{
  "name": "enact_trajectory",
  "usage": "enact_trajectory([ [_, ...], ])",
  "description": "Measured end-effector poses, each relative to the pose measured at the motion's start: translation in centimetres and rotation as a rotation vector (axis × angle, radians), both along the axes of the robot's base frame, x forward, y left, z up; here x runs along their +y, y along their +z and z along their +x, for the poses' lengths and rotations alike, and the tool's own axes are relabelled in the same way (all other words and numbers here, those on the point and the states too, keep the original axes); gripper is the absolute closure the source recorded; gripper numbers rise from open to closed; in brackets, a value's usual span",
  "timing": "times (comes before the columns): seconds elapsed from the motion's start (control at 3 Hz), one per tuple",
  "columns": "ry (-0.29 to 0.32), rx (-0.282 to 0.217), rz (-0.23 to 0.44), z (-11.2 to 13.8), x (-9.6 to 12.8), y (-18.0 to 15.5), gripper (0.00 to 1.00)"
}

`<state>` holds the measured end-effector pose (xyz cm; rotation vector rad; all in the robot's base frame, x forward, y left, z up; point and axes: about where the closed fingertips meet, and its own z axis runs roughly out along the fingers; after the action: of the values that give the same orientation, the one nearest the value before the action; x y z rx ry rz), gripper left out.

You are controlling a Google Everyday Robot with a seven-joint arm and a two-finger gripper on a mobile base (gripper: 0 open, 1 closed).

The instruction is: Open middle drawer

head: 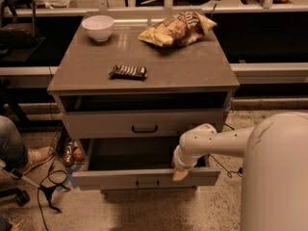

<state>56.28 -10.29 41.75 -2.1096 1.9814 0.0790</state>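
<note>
At the top edge of the front panel, right of the small dark handle (pixel 147 183), my gripper (pixel 180 173) rests against the middle drawer (pixel 120 178); whether it is open or closed I cannot tell. My white arm (pixel 216 141) runs off to the right of it. The drawer stands well out from the cabinet, and behind and left of my gripper its inside shows as a plain grey floor in shadow. Just above me the top drawer (pixel 106 124) stands out a little, a dark gap over its front; what lies in it is hidden. Higher up, on the cabinet top (pixel 192 66), a dark wrapped packet (pixel 128 71) lies up and left of me, a crumpled chip bag (pixel 178 29) sits straight above, and a white bowl (pixel 98 27) stands far up to the left, its contents out of sight.
</note>
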Motion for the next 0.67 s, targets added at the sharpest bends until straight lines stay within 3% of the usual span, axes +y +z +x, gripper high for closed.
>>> enact_trajectory([
  [0.67,-0.033,-0.010,0.026,-1.1,-0.6,-0.4,1.00],
])
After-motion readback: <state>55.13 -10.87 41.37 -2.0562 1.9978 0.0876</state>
